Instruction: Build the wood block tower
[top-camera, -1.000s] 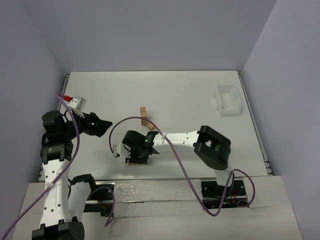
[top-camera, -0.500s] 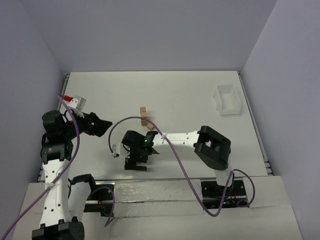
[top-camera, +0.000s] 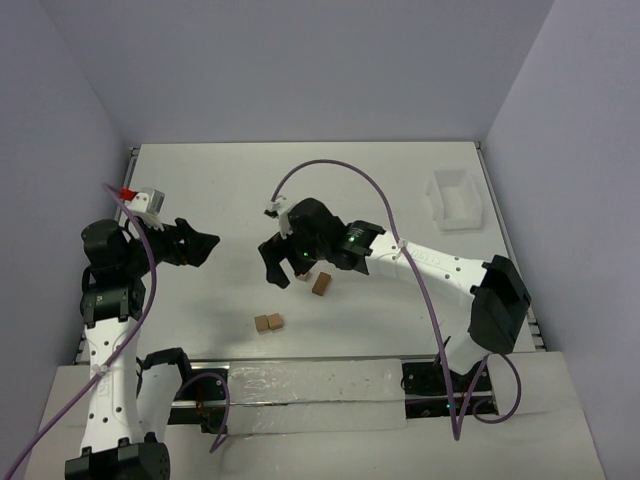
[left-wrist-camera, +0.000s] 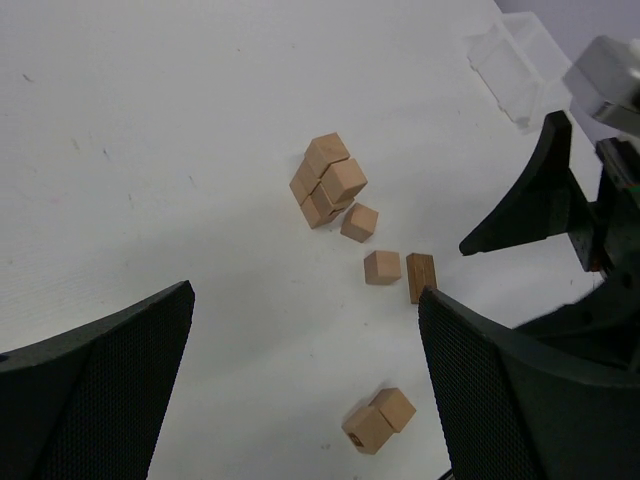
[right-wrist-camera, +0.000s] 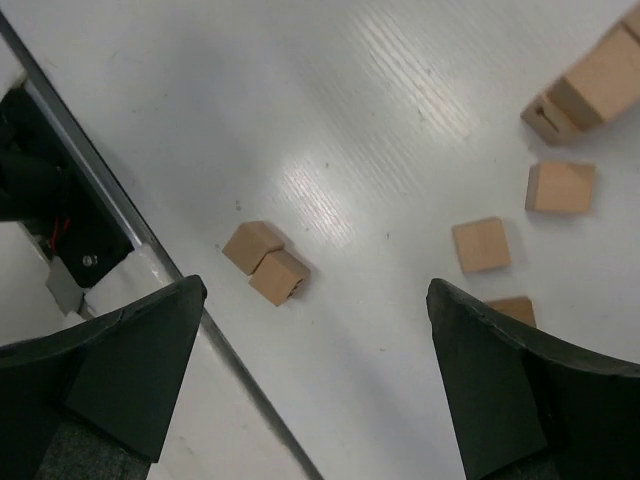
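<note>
Several wood blocks lie loose on the white table. Two touch as a pair (top-camera: 267, 322) (left-wrist-camera: 378, 420) (right-wrist-camera: 265, 262) near the front, and single cubes (top-camera: 321, 284) (left-wrist-camera: 382, 267) (right-wrist-camera: 481, 244) lie further in. The tower (left-wrist-camera: 325, 180) (right-wrist-camera: 590, 85) is a short, unevenly lined-up column; in the top view my right arm hides it. My right gripper (top-camera: 282, 268) (right-wrist-camera: 315, 285) hangs open and empty above the loose cubes. My left gripper (top-camera: 205, 245) (left-wrist-camera: 305, 290) is open and empty at the left, pointing toward the blocks.
A white translucent bin (top-camera: 455, 200) (left-wrist-camera: 510, 60) stands at the back right. Purple cables loop over both arms. The metal rail (right-wrist-camera: 120, 210) runs along the table's front edge, close to the paired blocks.
My right gripper opened, left the front of the table and swung back toward the tower. Two blocks now show where it was. The left arm barely moved.
</note>
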